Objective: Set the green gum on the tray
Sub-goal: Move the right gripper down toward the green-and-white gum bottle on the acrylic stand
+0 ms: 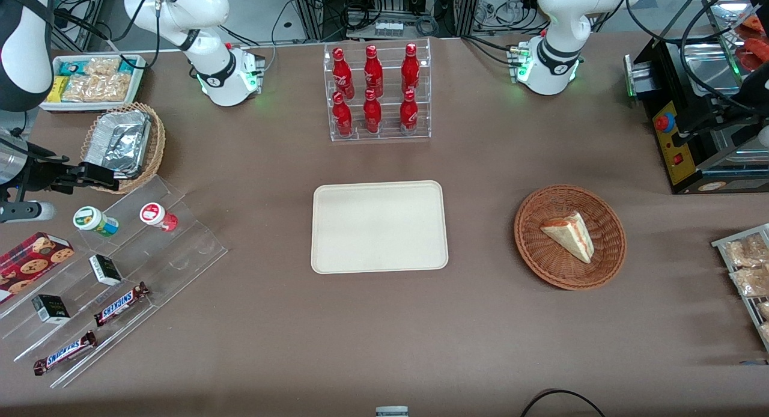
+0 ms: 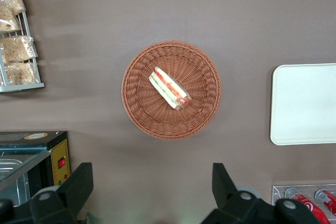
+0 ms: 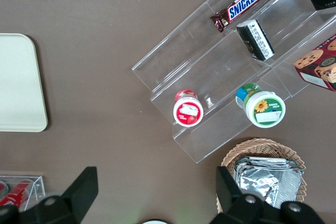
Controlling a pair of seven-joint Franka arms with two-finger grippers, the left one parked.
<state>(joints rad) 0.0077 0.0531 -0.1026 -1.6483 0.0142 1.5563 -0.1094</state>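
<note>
The green gum (image 1: 95, 220) is a small bottle with a green-and-yellow label and a white lid. It stands on the upper step of a clear acrylic shelf, and shows in the right wrist view (image 3: 261, 106). The cream-beige tray (image 1: 379, 226) lies flat and bare at the table's middle; its edge shows in the right wrist view (image 3: 18, 82). My gripper (image 1: 108, 176) hangs above the table, a little farther from the front camera than the green gum, by a foil-filled basket. Its fingers (image 3: 84, 187) are spread wide, open and empty.
A red-labelled gum bottle (image 1: 158, 216) stands beside the green one. The acrylic shelf (image 1: 180, 249) also holds Snickers bars (image 1: 120, 304), small black boxes and a cookie box. The wicker basket with foil (image 1: 123, 145), a snack bin (image 1: 90, 80), a rack of red bottles (image 1: 375, 92) and a sandwich basket (image 1: 569, 237) stand around.
</note>
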